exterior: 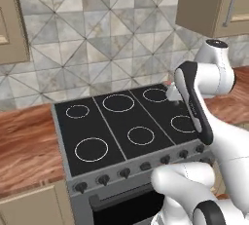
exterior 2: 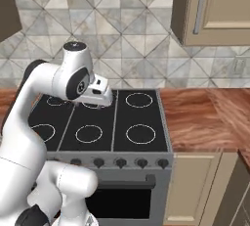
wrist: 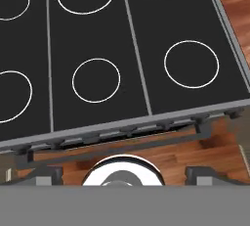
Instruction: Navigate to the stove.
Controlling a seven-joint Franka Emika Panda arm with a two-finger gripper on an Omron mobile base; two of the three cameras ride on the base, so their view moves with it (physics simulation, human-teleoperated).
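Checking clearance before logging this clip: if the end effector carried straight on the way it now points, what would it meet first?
Most likely the stove: the hand view looks down on its black glass cooktop, with nothing visible between. The end effector appears well above it, though depth is hard to judge.

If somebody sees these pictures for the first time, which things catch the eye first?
First, the wide stove with flat black glass cooktop, marked with white burner rings, straight ahead of the robot. A reddish-brown wooden counter flanks it on both sides. Behind rises the grey triangle-patterned tile wall.
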